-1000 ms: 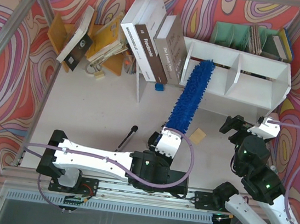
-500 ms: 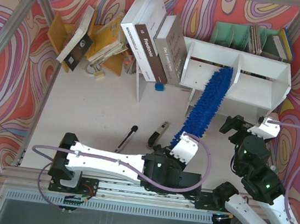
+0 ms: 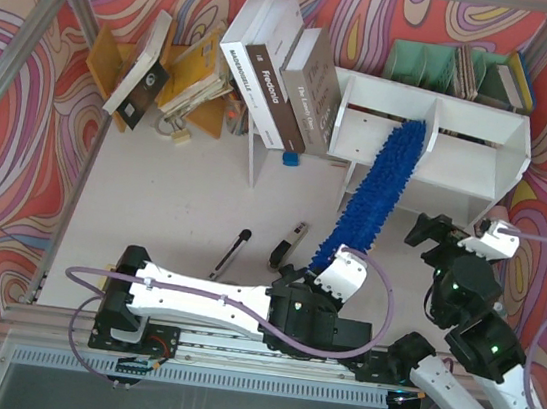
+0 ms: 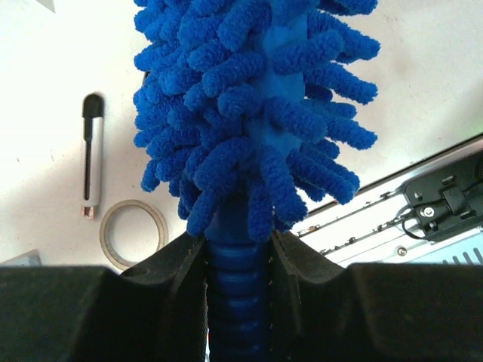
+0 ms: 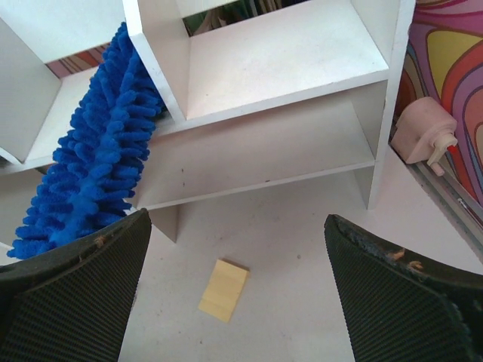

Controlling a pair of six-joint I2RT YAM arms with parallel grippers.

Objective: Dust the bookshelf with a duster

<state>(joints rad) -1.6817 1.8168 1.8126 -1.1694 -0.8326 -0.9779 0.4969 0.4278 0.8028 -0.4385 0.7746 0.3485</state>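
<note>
My left gripper [image 4: 236,255] clamps the one duster [image 3: 376,190], tip just left of the bookshelf's [image 3: 465,167] single divider [image 5: 155,64]; my right gripper [image 5: 238,249] gapes, empty.

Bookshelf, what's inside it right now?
The bookshelf holds only the duster, its head in the upper left bay against the divider. Upper right bay and visible lower tier are bare; the duster hides the lower tier's left part.

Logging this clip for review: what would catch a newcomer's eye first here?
The bright blue duster, clamped by its handle in the left gripper, slants into the upper tier of the white bookshelf, beside its central divider. Swirling multicoloured walls ring the scene, with large books leaning beside the bookshelf.
</note>
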